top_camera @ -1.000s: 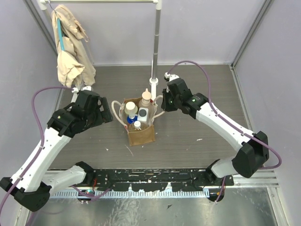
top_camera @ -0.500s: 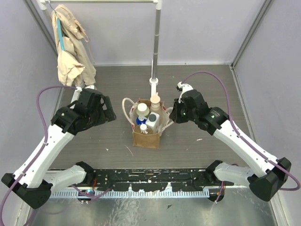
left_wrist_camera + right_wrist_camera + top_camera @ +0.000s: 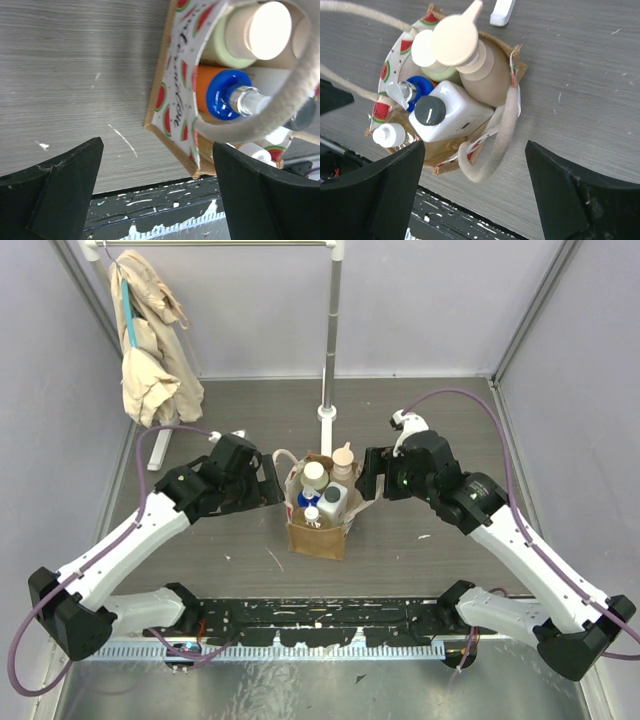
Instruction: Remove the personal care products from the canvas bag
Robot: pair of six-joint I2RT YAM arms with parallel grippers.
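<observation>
The canvas bag (image 3: 318, 536) stands upright on the desk (image 3: 430, 420), near its middle and between the two arms; its outer side wall shows a watermelon print. All five bottles are inside it, their tops above the rim. From the top camera, the tan pump-top bottle (image 3: 343, 459) fills the far right corner; the olive-green bottle (image 3: 314, 476) with its cream cap stands just beside it on the left; the white rectangular bottle (image 3: 333, 500) with the dark cap sits nearer on the right; the orange-and-blue bottle (image 3: 303, 499) is wedged against the left wall; the small amber bottle (image 3: 311, 514) with a white cap occupies the near left corner.

The left fingers (image 3: 62, 187) are released and spread wide, low beside the bag's left wall; in the left wrist view one cream handle (image 3: 282, 107) loops across the blue cap. Whether these fingers touch the bag I cannot tell.

The right fingers (image 3: 577, 192) are likewise released and far apart, poised above the bag's right side; in the right wrist view the other handle (image 3: 501, 142) droops over the bag's edge between them, apart from both.

At the far edge of the desk a rack pole (image 3: 328, 340) rises from a white foot; a beige garment (image 3: 150, 340) hangs at the far left.
</observation>
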